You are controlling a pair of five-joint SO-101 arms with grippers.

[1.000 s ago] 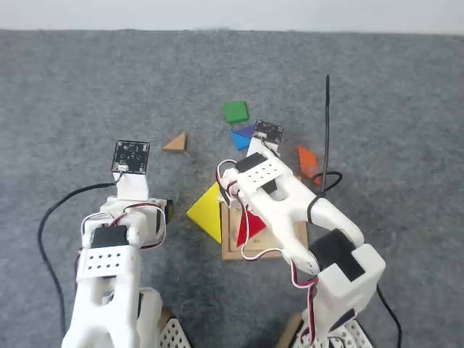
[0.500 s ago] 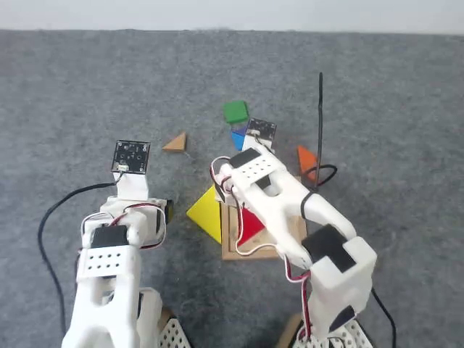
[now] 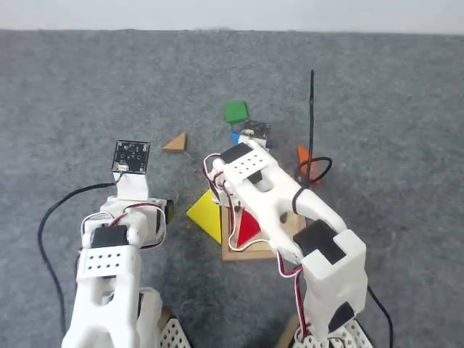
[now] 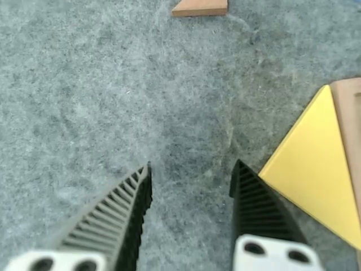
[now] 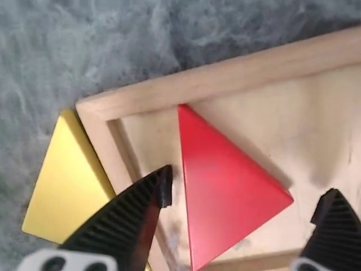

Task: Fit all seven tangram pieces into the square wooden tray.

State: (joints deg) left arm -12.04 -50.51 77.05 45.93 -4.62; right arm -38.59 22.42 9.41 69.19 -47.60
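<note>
Right gripper (image 5: pixel 248 183): jaws spread wide, nothing held, poised over the red triangle (image 5: pixel 220 164), one finger on either side of it. The red triangle lies flat inside the wooden tray (image 5: pixel 225 73), one point into a corner, and it's the only piece in there. Yellow triangle (image 5: pixel 65 192) sits outside, against the tray's outer wall. Left gripper (image 4: pixel 192 165): open, empty, over grey mat (image 3: pixel 87 87) beside the yellow triangle. Tan triangle (image 3: pixel 175 142), green square (image 3: pixel 235 112), blue piece (image 3: pixel 236 135) and orange piece (image 3: pixel 304 156) are loose on the mat beyond the tray.
</note>
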